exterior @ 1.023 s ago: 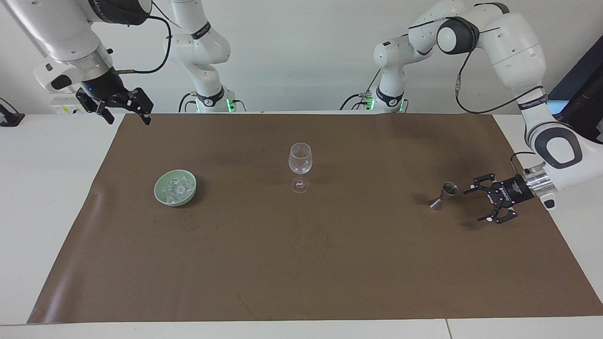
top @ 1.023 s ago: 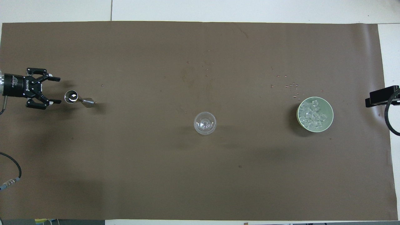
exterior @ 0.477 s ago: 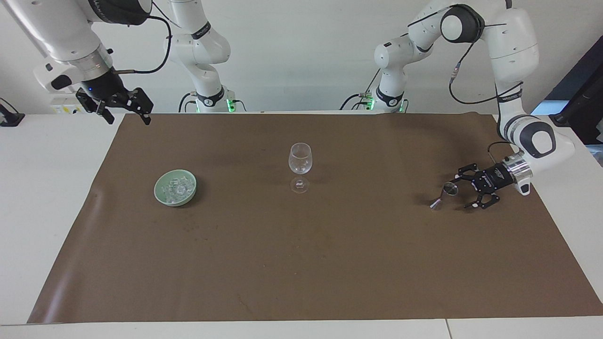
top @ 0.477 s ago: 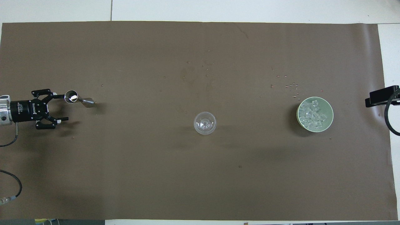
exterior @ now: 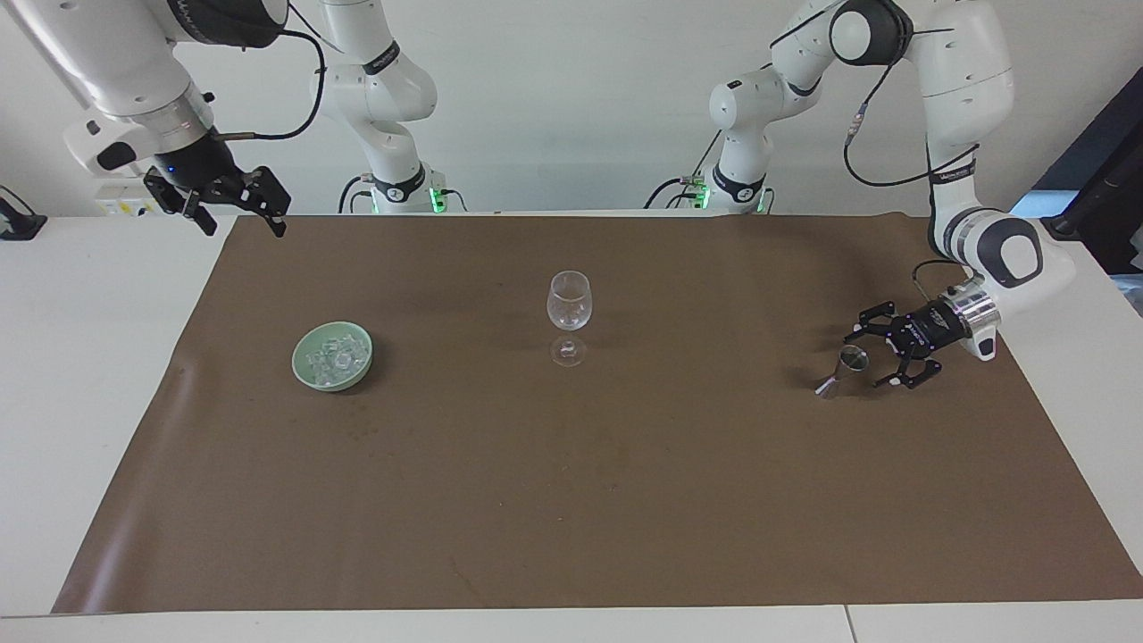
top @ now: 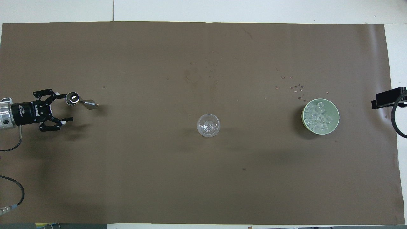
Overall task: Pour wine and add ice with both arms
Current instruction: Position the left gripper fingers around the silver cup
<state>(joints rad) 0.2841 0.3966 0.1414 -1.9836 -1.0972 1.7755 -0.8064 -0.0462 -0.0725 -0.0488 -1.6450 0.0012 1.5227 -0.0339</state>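
reaching with my left gripper (exterior: 878, 362), fingers apart, just beside the metal jigger (exterior: 844, 369); nothing poured; wine glass (exterior: 569, 308) looks empty; ice (exterior: 332, 359) sits in its green bowl (exterior: 308, 377); my right gripper (exterior: 234, 204) waits open.

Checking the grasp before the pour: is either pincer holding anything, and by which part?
Nothing is held. The left pincer is open beside the jigger; the right pincer waits open, empty.

The ice (top: 319, 117), small clear cubes, lies heaped in a pale green bowl (top: 334, 109) toward the right arm's end. The empty wine glass (exterior: 569, 304) stands upright mid-mat.
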